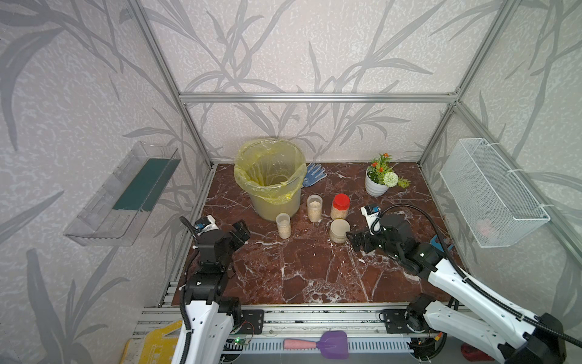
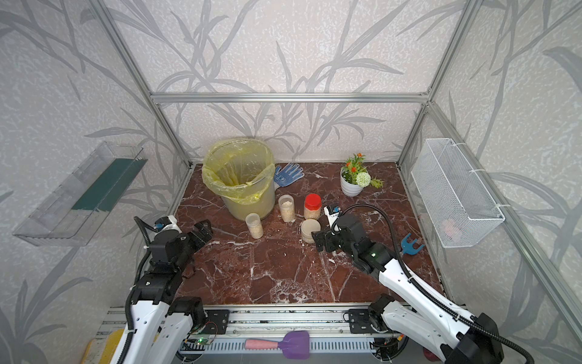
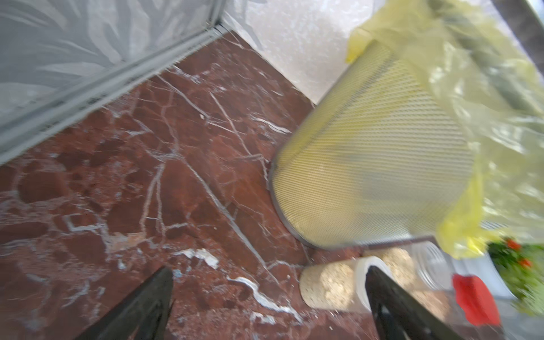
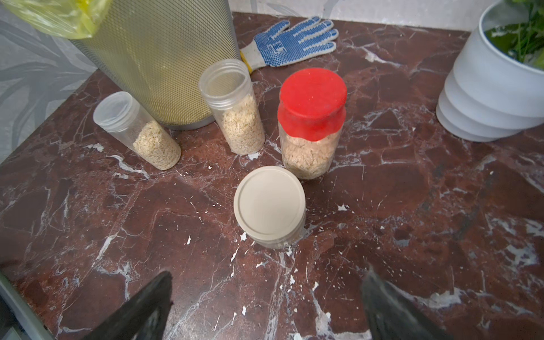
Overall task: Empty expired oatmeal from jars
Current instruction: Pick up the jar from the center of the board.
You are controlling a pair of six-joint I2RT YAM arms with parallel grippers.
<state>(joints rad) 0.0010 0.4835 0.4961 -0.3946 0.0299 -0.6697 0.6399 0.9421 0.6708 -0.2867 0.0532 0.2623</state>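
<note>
Left gripper (image 3: 268, 270) and right gripper (image 4: 266, 282) stand released, empty; a misaligned right approach risks knocking the squat jar (image 4: 269, 206) into the red-capped jar (image 4: 312, 117).

Red cap (image 4: 312, 97); yellow liner (image 1: 252, 176); blue-dotted glove (image 4: 294, 39).

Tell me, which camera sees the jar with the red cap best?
The right wrist view. There the red-capped jar stands close and sharp, with oatmeal showing through its clear wall. Both top views show it whole but small. The left wrist view catches only a blurred bit of its red cap.
</note>
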